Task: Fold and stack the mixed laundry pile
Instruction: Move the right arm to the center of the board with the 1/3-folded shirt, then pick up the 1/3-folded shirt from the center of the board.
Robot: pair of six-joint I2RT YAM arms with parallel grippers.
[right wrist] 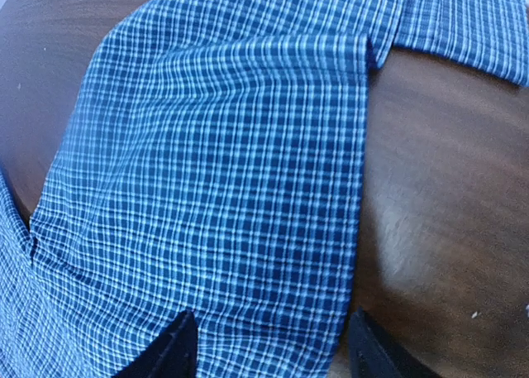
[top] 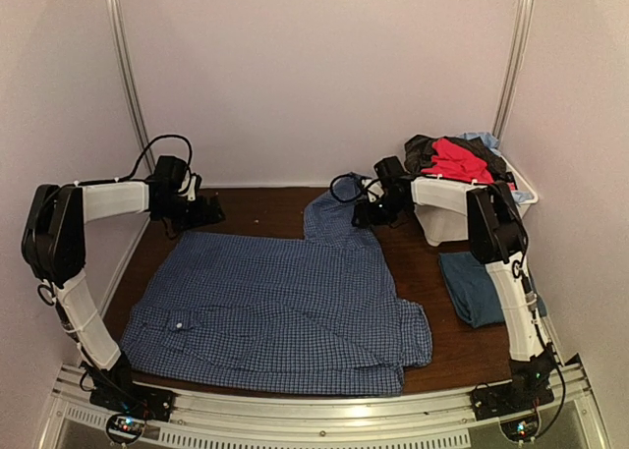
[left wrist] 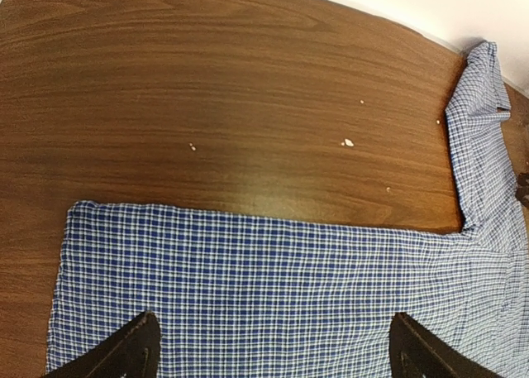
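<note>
Blue-and-white checked shirt point(top: 275, 311) spread flat on brown wooden tabletop point(top: 265, 208), one sleeve point(top: 329, 213) stretched toward far edge. Left end effector point(top: 206, 211) above shirt's far-left edge, fingers point(left wrist: 136, 353) wide apart, gripping nothing. Right end effector point(top: 362, 213) over sleeve, fingers point(right wrist: 178, 349) likewise spread, empty. Folded dark-blue T-shirt point(top: 477, 287) at right, near white bin point(top: 442, 228) heaped with red, black, light-blue clothes point(top: 457, 159).
</note>
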